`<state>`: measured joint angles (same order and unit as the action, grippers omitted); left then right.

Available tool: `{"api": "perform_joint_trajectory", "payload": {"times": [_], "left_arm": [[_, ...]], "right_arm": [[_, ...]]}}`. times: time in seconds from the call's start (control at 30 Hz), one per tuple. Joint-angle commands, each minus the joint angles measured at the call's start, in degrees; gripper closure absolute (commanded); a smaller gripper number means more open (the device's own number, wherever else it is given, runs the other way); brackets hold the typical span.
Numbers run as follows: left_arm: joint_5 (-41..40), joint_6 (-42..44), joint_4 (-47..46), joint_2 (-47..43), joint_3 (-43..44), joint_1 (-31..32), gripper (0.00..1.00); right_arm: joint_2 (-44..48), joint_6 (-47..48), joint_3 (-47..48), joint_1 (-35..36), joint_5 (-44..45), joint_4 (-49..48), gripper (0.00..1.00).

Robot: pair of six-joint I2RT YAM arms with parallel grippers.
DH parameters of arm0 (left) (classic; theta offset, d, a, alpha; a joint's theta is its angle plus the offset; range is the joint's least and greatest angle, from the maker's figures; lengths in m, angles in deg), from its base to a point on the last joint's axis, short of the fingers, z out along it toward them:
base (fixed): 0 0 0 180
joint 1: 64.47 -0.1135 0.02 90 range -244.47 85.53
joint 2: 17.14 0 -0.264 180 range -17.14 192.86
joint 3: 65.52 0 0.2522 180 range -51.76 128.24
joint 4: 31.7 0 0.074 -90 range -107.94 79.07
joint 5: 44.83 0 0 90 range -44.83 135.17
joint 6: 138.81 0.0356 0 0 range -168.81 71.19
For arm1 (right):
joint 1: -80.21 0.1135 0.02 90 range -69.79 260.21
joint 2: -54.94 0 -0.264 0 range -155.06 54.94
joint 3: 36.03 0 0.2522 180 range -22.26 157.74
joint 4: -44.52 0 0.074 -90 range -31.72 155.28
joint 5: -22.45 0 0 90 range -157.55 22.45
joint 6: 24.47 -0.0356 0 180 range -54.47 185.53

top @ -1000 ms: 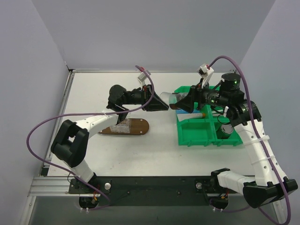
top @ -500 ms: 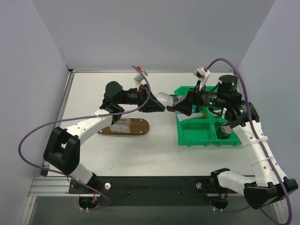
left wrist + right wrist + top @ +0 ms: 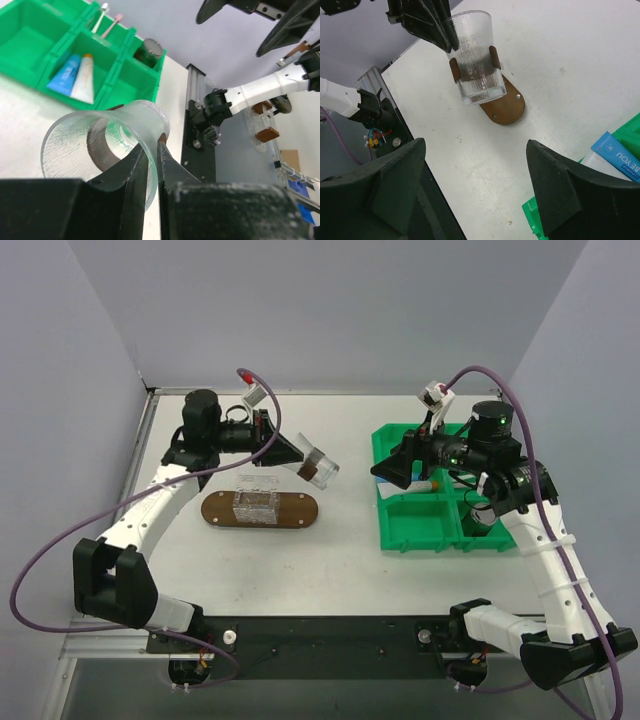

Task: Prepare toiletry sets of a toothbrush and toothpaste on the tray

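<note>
From above, the flat dark brown oval wooden tray (image 3: 300,512) lies on the white table (image 3: 340,570) with one clear ribbed plastic cup (image 3: 255,506) lying on it. No brush or tube can be seen there. The left gripper (image 3: 303,459) holds a second clear cup (image 3: 320,468) tilted in the air, just past the tray's right end. The right gripper (image 3: 382,471) hangs over the green sectioned plastic bin (image 3: 415,545), well apart from the tray. The left wrist view shows the left gripper's two fingers closed together on the held cup's (image 3: 75,140) wall, one inside the rim and one outside. Beyond them in the bin, the blue-and-white toothpaste tubes (image 3: 75,77) lie side by side in one compartment, and the slim pale toothbrushes (image 3: 111,26) stand in another. In the right wrist view the right gripper's fingers (image 3: 395,175) are spread wide with nothing between them, looking across at the held cup and the tray behind it. My reading is that the task is early — no set is made up yet. The held cup still has to be put down, and brush and paste fetched from the bin.
</note>
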<state>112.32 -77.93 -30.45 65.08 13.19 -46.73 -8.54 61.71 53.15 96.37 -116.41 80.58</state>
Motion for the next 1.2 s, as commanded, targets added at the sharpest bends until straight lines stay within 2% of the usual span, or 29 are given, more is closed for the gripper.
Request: {"api": "perform_joint_trajectory", "payload": {"times": [0.0,0.17,0.37,0.57,0.67,0.9,1.17], "left_arm": [[-0.27,25.4,30.14,-5.75,11.06,-3.66,1.0],[-7.29,47.43,57.35,-6.54,20.98,-7.62,1.0],[-23.45,60.93,69.8,-9.43,25.05,-8.69,1.0],[-42.24,69.11,73.42,-12.42,24.26,-9.03,1.0],[-47.7,70.96,73.16,-13.92,22.07,-9.12,1.0],[-54.75,74.47,71.67,-16.21,14.34,-9.12,1.0],[-56.96,75.36,64.64,-15.68,4.42,-9.12,1.0]], "right_arm": [[1.08,1.88,1.57,-0.17,-0.45,-0.86,0.23],[0.91,2.23,0.87,-0.17,-0.45,-0.68,0.22],[0.64,3.29,0.43,-0.25,-0.36,0.28,0.22],[0.2,6.62,0.17,-0.17,1.05,2.13,0.22],[-0.06,7.5,-0.97,-0.17,1.66,2.13,0.22],[-0.85,9.17,-2.64,-0.08,1.84,2.39,0.22],[-1.12,11.19,-4.57,-0.17,1.75,2.57,0.22]]}}
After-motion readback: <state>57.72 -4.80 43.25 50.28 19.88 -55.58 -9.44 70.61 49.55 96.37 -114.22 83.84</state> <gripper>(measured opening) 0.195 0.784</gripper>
